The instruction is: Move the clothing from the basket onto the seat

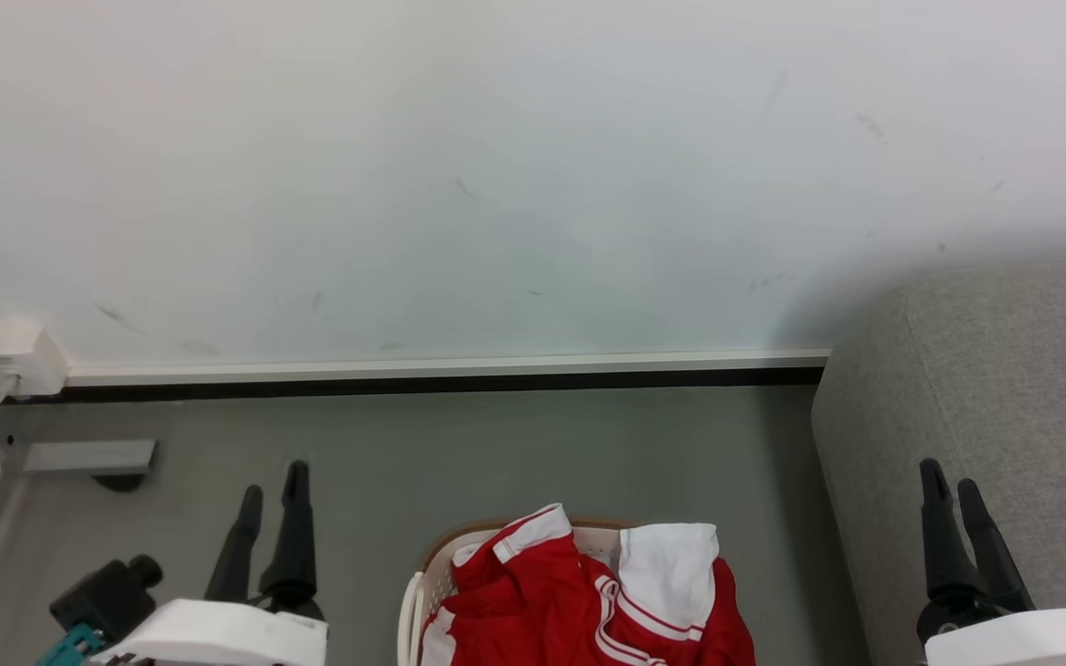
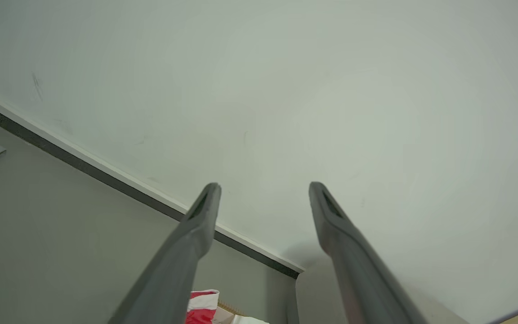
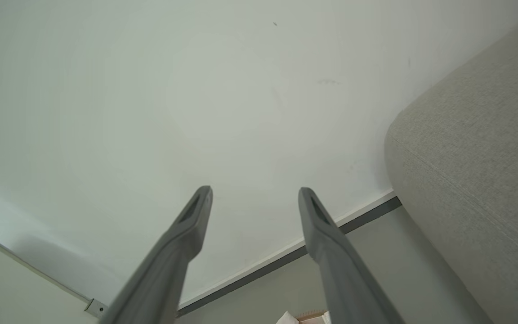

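Clothing in bright red with white panels and thin white stripes lies heaped in the laundry basket, low in the middle of the head view. The pile rises above the brown rim at the far side, and a white panel drapes over its right part. The white, perforated basket stands on the grey floor, and its near part is cut off by the view's lower edge. To its right, with a strip of floor between them, stands the light grey sofa, its rounded corner back by the wall. A white skirting board with a dark line beneath runs along the wall's foot to the sofa. The left claw hangs to the left of the basket over the floor, released, its two dark fingers parted and grasping nothing. The right claw hangs in front of the sofa's side, likewise released and empty. In each wrist view the fingers stand well apart, with bare wall between them. At the far left a small white socket box sits on the wall, with a grey metal bracket on the floor just below.
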Controlling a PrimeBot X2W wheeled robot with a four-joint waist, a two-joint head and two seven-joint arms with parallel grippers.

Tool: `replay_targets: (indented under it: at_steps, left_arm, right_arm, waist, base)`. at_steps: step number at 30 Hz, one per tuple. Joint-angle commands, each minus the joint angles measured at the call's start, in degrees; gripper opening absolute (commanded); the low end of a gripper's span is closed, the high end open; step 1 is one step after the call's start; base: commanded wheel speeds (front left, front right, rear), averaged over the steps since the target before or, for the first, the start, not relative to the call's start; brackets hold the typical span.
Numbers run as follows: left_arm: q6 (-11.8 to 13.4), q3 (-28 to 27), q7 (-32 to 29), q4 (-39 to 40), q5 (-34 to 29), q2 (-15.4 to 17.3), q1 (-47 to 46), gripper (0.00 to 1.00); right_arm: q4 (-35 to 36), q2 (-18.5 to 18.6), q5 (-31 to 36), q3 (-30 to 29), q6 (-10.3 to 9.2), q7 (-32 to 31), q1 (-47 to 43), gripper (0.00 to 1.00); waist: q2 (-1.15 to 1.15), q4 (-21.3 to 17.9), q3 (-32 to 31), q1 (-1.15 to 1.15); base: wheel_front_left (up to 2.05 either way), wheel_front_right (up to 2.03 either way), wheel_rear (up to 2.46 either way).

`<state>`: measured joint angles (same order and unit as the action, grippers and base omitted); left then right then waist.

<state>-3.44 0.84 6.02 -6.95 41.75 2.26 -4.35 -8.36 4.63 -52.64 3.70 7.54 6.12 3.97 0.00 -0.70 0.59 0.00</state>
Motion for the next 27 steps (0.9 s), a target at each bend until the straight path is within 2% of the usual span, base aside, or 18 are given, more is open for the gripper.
replay_targets:
  at_steps: [1,11,27]
  left_arm:
    - [0.4,0.4,0.8,1.1,-2.8,0.5,-1.0,1.0]
    - [2.4,2.5,2.3,0.2,-13.0,0.8,-0.5,1.0]
    - [5.2,4.3,4.6,-1.3,-22.6,1.7,-0.5,1.0]
  right_arm:
    - [0.4,0.6,2.4,0.4,-0.04,0.6,0.7,1.0]
    - [0.9,0.7,13.1,1.6,-0.05,2.2,0.5,1.0]
    - [-1.2,0.2,25.1,1.3,-0.07,4.5,0.1,1.0]
  waist:
    - [0.0,0.0,0.0,0.0]
    - [0.0,-0.3,-0.5,0.0]
    - [0.0,-0.3,-0.6,0.0]
  base:
    - [0.0,0.0,0.0]
    - [0.0,0.0,0.0]
    - [0.0,0.0,0.0]
